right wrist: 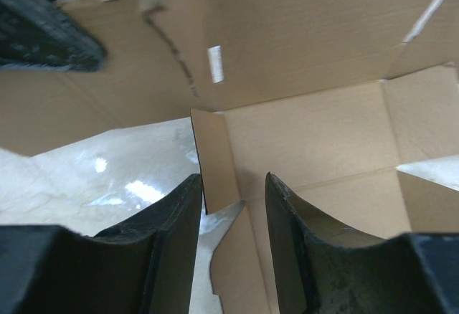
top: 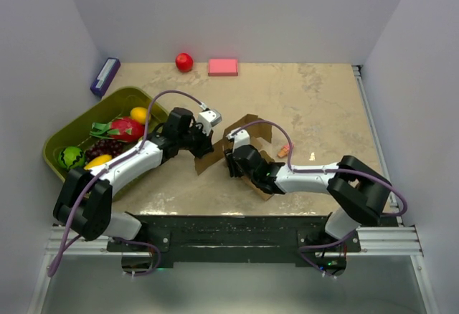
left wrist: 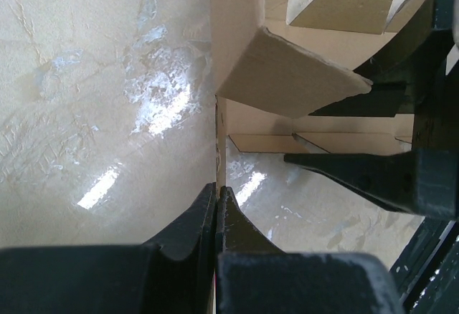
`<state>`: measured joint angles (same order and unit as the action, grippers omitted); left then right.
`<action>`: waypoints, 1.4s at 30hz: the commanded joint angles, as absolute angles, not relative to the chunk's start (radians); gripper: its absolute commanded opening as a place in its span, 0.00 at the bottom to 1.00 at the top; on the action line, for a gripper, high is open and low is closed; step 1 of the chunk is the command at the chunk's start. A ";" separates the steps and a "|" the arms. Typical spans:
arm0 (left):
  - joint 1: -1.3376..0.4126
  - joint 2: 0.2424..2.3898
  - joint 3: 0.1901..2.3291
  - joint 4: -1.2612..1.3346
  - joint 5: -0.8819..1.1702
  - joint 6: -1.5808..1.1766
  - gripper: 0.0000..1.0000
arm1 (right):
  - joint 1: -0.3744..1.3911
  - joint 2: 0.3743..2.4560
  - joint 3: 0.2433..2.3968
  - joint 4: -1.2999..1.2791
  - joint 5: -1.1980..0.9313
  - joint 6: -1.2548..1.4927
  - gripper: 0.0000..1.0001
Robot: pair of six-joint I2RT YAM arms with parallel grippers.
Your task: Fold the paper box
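Op: Where's the box?
Eng: The box (top: 251,126) is mid-table, half-formed, between your two grippers. Some panels are up, some lie flat on the table (top: 323,106).

Op: Grip state?
Eng: Your left gripper (left wrist: 217,193) is pinched onto a thin upright panel edge, with only cardboard between the fingers. Your right gripper (right wrist: 231,199) is spread and holds nothing. A small flap (right wrist: 215,167) stands just past its tips, roughly in line with the gap.

Op: Risks?
Eng: First, your left grip sits right at the panel's edge. Pull or twist hard and I'd expect the card to slip out or crease off the score line.
Second, your right gripper points into the open carton. Close on that flap skewed and you'll likely fold it the wrong way or tear the corner.
Third, nothing pins the base. If you push with the right while the left holds one wall, the box could slide or rack out of square.

Op: Collision?
Eng: Possible. In the left wrist view the right fingers (left wrist: 358,178) are just beside the left's. Drive both arms inward together and they could clash or crush the wall between them.

Op: Anything hidden?
Eng: I can't tell from the top view which flaps are tucked, because the arms cover most of the box. Move one arm at a time, slowly.
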<state>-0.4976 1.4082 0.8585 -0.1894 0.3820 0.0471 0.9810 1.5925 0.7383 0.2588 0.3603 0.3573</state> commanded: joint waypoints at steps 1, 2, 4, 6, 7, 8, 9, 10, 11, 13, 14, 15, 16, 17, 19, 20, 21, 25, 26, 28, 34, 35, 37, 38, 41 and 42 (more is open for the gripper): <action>-0.492 1.417 0.890 -0.206 0.400 0.074 0.00 | 0.983 1.585 0.770 0.285 0.449 0.423 0.41; -0.492 1.417 0.890 -0.206 0.400 0.074 0.00 | 0.983 1.579 0.766 0.284 0.452 0.428 0.39; -0.492 1.417 0.891 -0.206 0.402 0.074 0.00 | 0.983 1.578 0.761 0.282 0.462 0.436 0.33; -0.491 1.417 0.891 -0.207 0.402 0.075 0.00 | 0.982 1.591 0.764 0.276 0.471 0.440 0.30; -0.491 1.417 0.890 -0.207 0.402 0.074 0.00 | 0.982 1.601 0.770 0.264 0.469 0.449 0.28; -0.492 1.417 0.891 -0.207 0.402 0.075 0.00 | 0.982 1.615 0.775 0.256 0.472 0.456 0.27; -0.494 1.417 0.890 -0.209 0.402 0.075 0.00 | 0.980 1.623 0.779 0.246 0.479 0.465 0.27; -0.492 1.417 0.890 -0.209 0.403 0.075 0.00 | 0.979 1.631 0.784 0.226 0.494 0.488 0.25; -0.492 1.417 0.890 -0.209 0.402 0.075 0.00 | 0.980 1.635 0.785 0.210 0.508 0.506 0.24; -0.492 1.417 0.891 -0.209 0.403 0.077 0.00 | 0.980 1.641 0.778 0.189 0.535 0.550 0.23; -0.492 1.419 0.890 -0.210 0.405 0.075 0.00 | 0.979 1.641 0.775 0.187 0.544 0.564 0.23; -0.492 1.419 0.891 -0.210 0.406 0.075 0.00 | 0.980 1.641 0.770 0.180 0.552 0.575 0.24; -0.492 1.419 0.891 -0.210 0.407 0.078 0.00 | 0.980 1.643 0.767 0.175 0.563 0.593 0.25; -0.492 1.417 0.891 -0.210 0.408 0.077 0.00 | 0.979 1.644 0.767 0.169 0.577 0.598 0.27; -0.492 1.419 0.890 -0.213 0.410 0.078 0.00 | 0.974 1.654 0.770 0.155 0.581 0.606 0.29; -0.492 1.419 0.891 -0.212 0.411 0.078 0.00 | 0.970 1.658 0.773 0.149 0.589 0.612 0.31; -0.492 1.419 0.890 -0.212 0.413 0.078 0.00 | 0.968 1.663 0.775 0.141 0.592 0.615 0.33; -0.492 1.420 0.890 -0.212 0.414 0.080 0.00 | 0.957 1.686 0.776 0.140 0.595 0.626 0.40; -0.492 1.420 0.890 -0.212 0.417 0.080 0.00 | 0.953 1.687 0.776 0.141 0.598 0.627 0.40; -0.492 1.420 0.890 -0.213 0.420 0.081 0.00 | 0.948 1.695 0.778 0.143 0.601 0.630 0.42; -0.492 1.422 0.890 -0.213 0.423 0.080 0.00 | 0.939 1.723 0.779 0.118 0.607 0.634 0.46; -0.491 1.420 0.891 -0.213 0.425 0.081 0.00 | 0.939 1.726 0.781 0.112 0.612 0.635 0.47; -0.492 1.419 0.890 -0.210 0.426 0.083 0.00 | 0.939 1.733 0.785 0.089 0.624 0.637 0.51; -0.492 1.416 0.891 -0.210 0.428 0.083 0.00 | 0.939 1.739 0.788 0.080 0.627 0.638 0.52; -0.491 1.413 0.891 -0.210 0.428 0.084 0.00 | 0.939 1.752 0.802 0.045 0.624 0.652 0.57; -0.492 1.413 0.890 -0.210 0.428 0.086 0.00 | 0.939 1.758 0.805 0.041 0.620 0.655 0.58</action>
<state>-0.4976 1.4235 0.8585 -0.1978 0.3973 0.0719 0.9527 1.7149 0.7898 0.1589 0.5678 0.6369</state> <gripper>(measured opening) 0.021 0.558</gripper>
